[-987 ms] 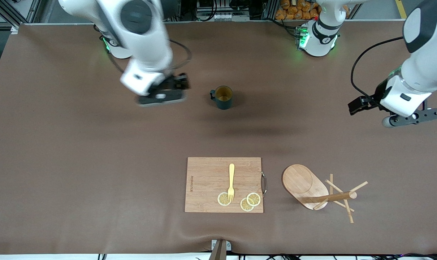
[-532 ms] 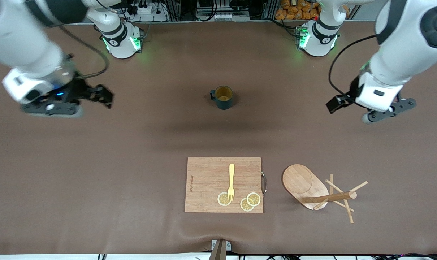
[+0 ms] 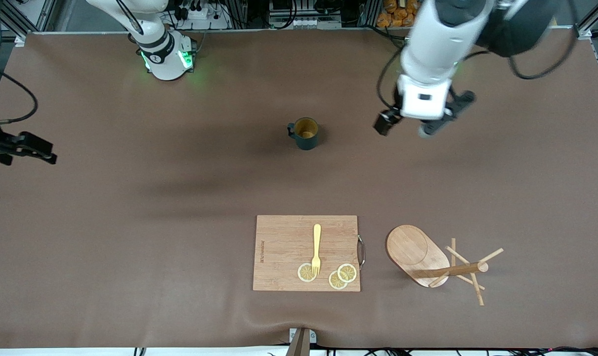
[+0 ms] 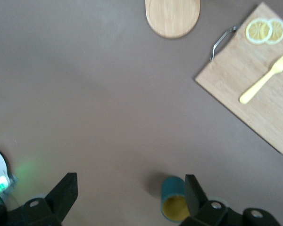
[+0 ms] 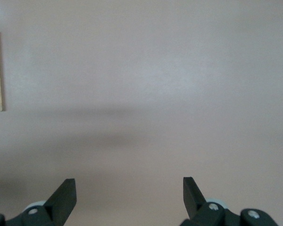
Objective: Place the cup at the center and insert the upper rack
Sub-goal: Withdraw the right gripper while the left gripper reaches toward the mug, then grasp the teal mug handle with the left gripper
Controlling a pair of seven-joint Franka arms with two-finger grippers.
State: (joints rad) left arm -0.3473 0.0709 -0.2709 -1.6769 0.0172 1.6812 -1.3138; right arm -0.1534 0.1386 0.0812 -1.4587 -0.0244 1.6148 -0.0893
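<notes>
Matt brown cloth table [image 3: 131, 222]; pale wood cutting board [image 3: 284, 252], upper rack [image 3: 417, 254]; glazed cup [image 3: 306, 134].

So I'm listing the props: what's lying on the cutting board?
On the cutting board lie a yellow fork and three lemon slices; the fork's tines overlap one slice, hiding part of it.

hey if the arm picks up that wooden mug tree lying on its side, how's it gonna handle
The mug tree looks stiff and probably light, being bare wood. Its broad base at one end likely makes it swing if gripped by the pole. The thin pegs look snappable and could catch the table.
</notes>
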